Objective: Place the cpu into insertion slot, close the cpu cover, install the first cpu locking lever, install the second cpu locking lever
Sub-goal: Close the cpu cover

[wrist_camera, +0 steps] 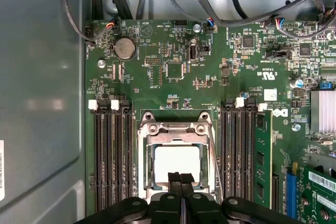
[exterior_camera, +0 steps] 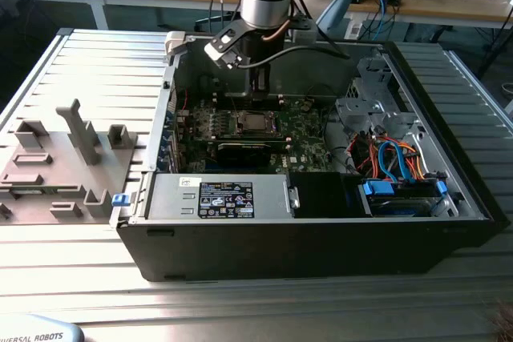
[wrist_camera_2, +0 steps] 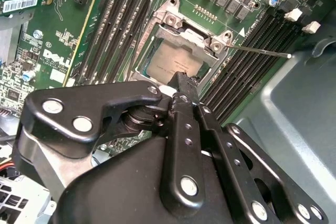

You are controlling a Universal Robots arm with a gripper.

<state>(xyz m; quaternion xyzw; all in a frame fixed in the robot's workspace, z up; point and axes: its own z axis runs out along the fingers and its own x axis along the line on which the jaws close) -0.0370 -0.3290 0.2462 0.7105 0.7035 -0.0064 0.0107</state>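
Two steps look done: the cpu (wrist_camera: pixel 177 163) sits in the slot (wrist_camera: pixel 150 179), and the cover (wrist_camera: pixel 176 128) lies down over it. One lever (wrist_camera_2: pixel 260 52) juts free, so both latches seem left. The gripper (wrist_camera: pixel 181 178), fingers pressed together, holds nothing, tips at the cover's edge.

1. You see the cpu (wrist_camera: pixel 177 162) as a flat square chip with a pale silver-grey top. It lies level, seated inside the insertion slot (wrist_camera: pixel 150 179).
2. The insertion slot is a square dark recess with a silvery rim, fixed to the green board (wrist_camera: pixel 173 51).
3. The cpu cover (wrist_camera: pixel 178 128), a thin silvery frame plate, lies down over the slot, and its square cut-out frames the chip's top.
4. In the second wrist view, one thin wire locking lever (wrist_camera_2: pixel 260 51) juts out from a corner of the cover instead of lying along its side.
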